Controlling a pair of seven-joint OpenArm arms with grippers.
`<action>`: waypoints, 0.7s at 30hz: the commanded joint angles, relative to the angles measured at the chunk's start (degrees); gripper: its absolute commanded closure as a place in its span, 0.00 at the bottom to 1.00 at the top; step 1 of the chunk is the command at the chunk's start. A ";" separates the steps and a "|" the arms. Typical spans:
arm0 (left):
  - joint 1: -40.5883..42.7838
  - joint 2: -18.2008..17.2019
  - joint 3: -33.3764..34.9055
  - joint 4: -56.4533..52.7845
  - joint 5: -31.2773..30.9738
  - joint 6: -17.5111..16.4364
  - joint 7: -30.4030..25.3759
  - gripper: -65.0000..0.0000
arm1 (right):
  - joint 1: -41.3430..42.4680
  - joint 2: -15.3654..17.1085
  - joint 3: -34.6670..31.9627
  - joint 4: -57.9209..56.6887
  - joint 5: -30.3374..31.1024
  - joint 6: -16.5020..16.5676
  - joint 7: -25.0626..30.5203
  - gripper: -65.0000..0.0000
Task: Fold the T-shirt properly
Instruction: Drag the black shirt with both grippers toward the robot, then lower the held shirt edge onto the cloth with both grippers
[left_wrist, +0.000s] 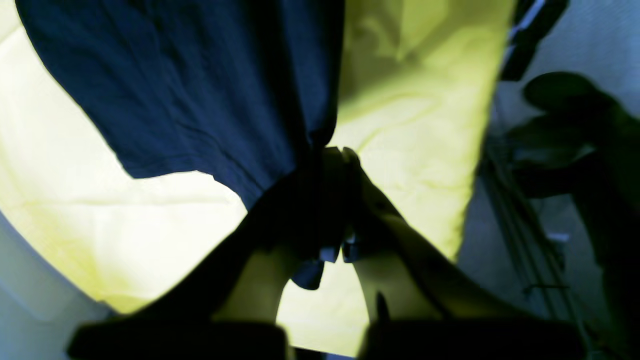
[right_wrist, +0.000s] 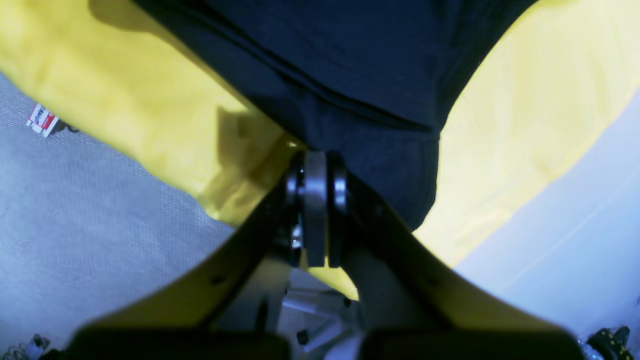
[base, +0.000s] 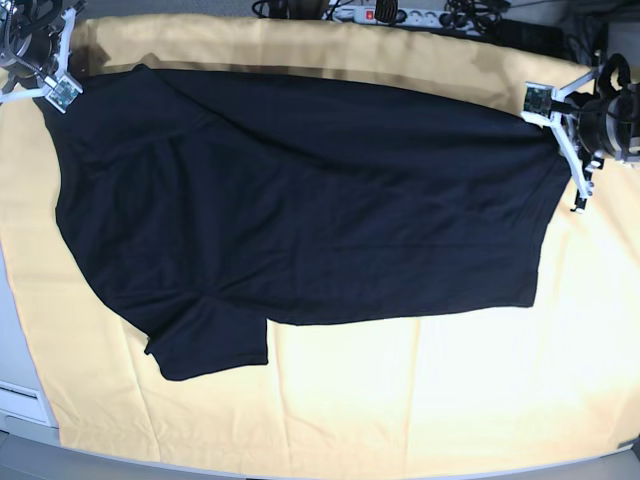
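One fold at most looks done: the T-shirt (base: 300, 220) hangs dark between the grippers above the yellow table cloth (base: 400, 400), a sleeve poking out near the front edge. Left gripper (left_wrist: 334, 155) is clamped on a far corner, right gripper (right_wrist: 316, 165) pinched on the other. Judged early; most folds remain.
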 joint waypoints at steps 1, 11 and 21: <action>-0.59 -0.47 -0.74 0.35 -0.66 -0.23 1.42 1.00 | -0.35 0.94 0.70 0.81 -0.02 -0.37 -0.59 1.00; 2.29 -0.47 -0.74 0.35 -4.48 -0.23 5.60 1.00 | -0.35 0.96 0.68 0.81 4.66 -0.37 -2.80 1.00; 10.67 -0.47 -0.74 -0.17 1.42 -0.23 6.01 1.00 | -0.33 0.68 0.68 0.81 6.21 -0.39 0.17 1.00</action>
